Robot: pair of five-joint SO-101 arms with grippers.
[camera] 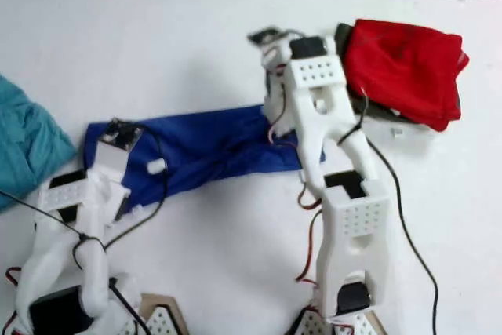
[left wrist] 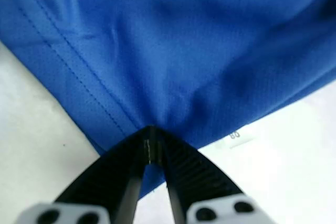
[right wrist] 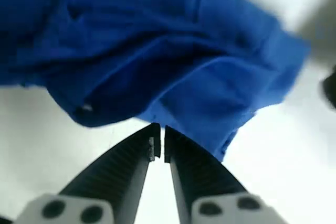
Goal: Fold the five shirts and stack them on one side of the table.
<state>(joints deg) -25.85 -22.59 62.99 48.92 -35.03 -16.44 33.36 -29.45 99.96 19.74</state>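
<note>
A blue shirt (camera: pixel 204 151) lies as a long crumpled band across the middle of the white table (camera: pixel 157 45). At the band's left end, my left gripper (camera: pixel 118 136) (left wrist: pixel 151 142) is shut on the blue shirt (left wrist: pixel 173 51), pinching its hemmed edge. My right gripper (right wrist: pixel 158 132) is shut at the edge of the blue shirt (right wrist: pixel 157 51), at the band's right end. The right arm's wrist (camera: pixel 314 88) covers that end from above. A folded red shirt (camera: pixel 404 68) rests on a dark folded one (camera: pixel 380 109) at the back right.
A teal shirt (camera: pixel 27 143) lies bunched at the table's left edge. Cables (camera: pixel 404 217) trail from the right arm over the table. Both arm bases (camera: pixel 345 304) stand at the front edge.
</note>
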